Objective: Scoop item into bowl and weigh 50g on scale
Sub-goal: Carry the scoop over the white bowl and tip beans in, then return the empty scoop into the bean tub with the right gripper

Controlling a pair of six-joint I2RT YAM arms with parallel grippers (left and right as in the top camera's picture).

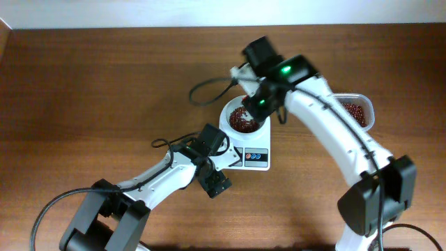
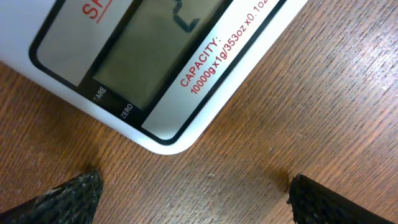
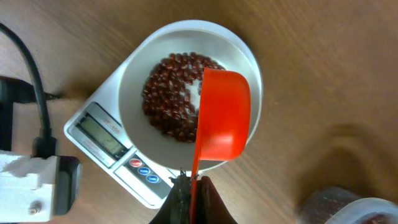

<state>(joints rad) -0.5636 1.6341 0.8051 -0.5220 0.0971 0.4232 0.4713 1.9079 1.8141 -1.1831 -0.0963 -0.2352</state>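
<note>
The small white bowl (image 3: 186, 26) sat on the platform of the white digital kitchen scale (image 3: 122, 163), near the middle of the wooden table (image 1: 104, 84). A loose pile of dark reddish-brown beans (image 3: 169, 93) covered most of the bowl's floor, leaving pale wall showing all round. The right gripper (image 3: 189, 185) was clamped tight on the thin handle of an orange scoop (image 3: 224, 112). The scoop's cup hung over the right side of the bowl, above the edge of the bean pile. The cup seemed to be empty, though the right wrist view's angle made that hard to confirm. To the right of the scale, well apart from it, stood a clear plastic container (image 1: 367, 104) with more of the same beans (image 1: 352, 111) inside. In the right wrist view it showed only as a blur at the lower right corner. The left gripper (image 2: 199, 198) stood with its fingers spread wide and held nothing. It rested on bare wood just beside the near corner of the scale, where the grey display and the printed words TARE and ZERO faced it. Only part of one digit showed on that display, so the reading could not be told.
</note>
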